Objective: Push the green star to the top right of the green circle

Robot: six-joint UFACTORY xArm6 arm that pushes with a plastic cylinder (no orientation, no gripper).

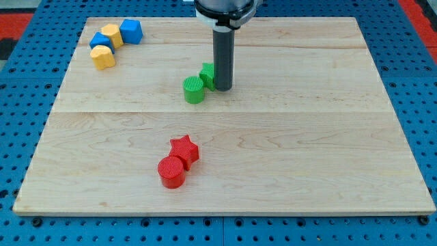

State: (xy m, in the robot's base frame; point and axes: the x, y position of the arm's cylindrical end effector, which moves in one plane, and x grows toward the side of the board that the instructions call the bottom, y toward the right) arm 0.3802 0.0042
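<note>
Presently the tip (223,88) touches the green star (207,74), at two o'clock of the green circle (194,89); no pincer fitted.

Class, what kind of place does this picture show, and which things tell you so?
Probably a robotics lab bench: a pale wooden board rests on a blue perforated base, small coloured blocks such as the green cylinder block lie scattered on it, and my tip rests beside the green star block.
</note>
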